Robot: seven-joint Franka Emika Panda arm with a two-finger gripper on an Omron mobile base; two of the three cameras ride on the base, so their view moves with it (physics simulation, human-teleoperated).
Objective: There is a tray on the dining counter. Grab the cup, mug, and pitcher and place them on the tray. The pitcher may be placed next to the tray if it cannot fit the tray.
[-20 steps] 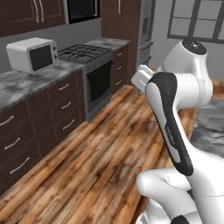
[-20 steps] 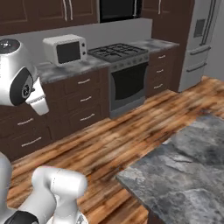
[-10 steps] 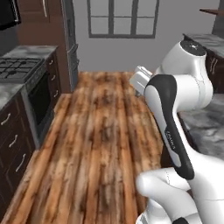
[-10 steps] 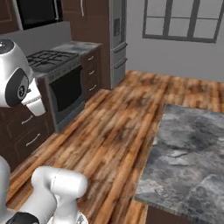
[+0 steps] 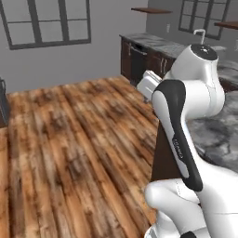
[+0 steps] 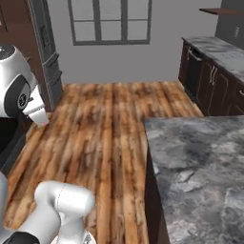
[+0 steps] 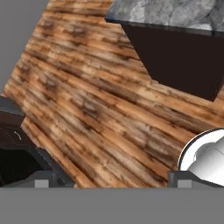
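Looking down along my gripper (image 7: pixel 111 182) in the hand view, I had both fingertips (image 7: pixel 183 178) spread about as wide as they go, one at each bottom corner, with nothing between them but bare floor (image 7: pixel 87 100). So: released, holding nothing.

The dining counter (image 7: pixel 175 12) was the only task thing I could place. From the hand it sat at the top of the picture, a corner of grey marbled stone over its dark brown base (image 7: pixel 175 57), well apart from my fingers and not touching them. In the right base view that same counter (image 6: pixel 195 171) took up the lower right, its near corner jutting out over the wooden planks, top bare as far as that view showed. In the left base view a bit of it (image 5: pixel 218 135) peeked out behind my arm (image 5: pixel 179 139) on the right side.

Rest of the room, for what it's worth: plank floor (image 6: pixel 105 124) running up to a grey wall (image 6: pixel 157 57) with a window (image 6: pixel 109 21) in it, and a second marbled worktop (image 6: pixel 219 50) on dark cabinets (image 6: pixel 200 76) along the far right. Something tall and dark stood at the left edge in the right base view, couldn't tell what it was.
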